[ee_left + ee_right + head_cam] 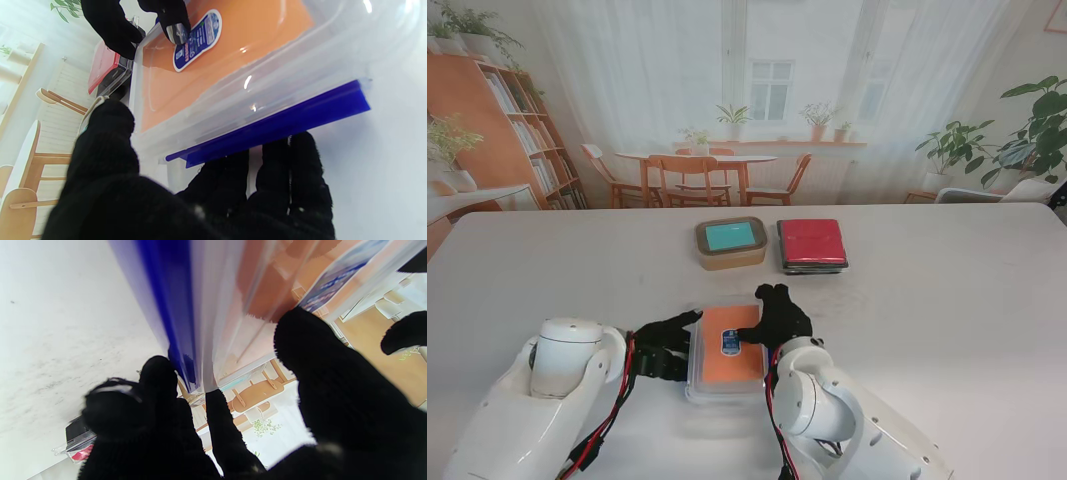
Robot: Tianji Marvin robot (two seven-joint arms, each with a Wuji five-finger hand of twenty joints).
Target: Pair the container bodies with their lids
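Clear, stiff plastic makes the orange-lidded container (727, 352) look light and slippery; it sits on the table (947, 300) nearest the robot. The left hand (659, 345) and right hand (779, 315) flank it, fingers curled at its blue side clips (273, 125), apparently pressing rather than gripping.

A white table (947, 300) fills the foreground. Behind it a backdrop is seen, printed with a bright room. A window (770, 88) is set in the middle of the far wall, framed by sheer white curtains (627, 70), and daylight is let in through it. Potted plants (732, 118) are lined along the sill. A wooden dining table (695, 160) with matching chairs (685, 178) is placed beneath the window. A wooden bookshelf (502, 130) with books is shown far left, topped with greenery. Large leafy plants (1027, 130) are shown far right.
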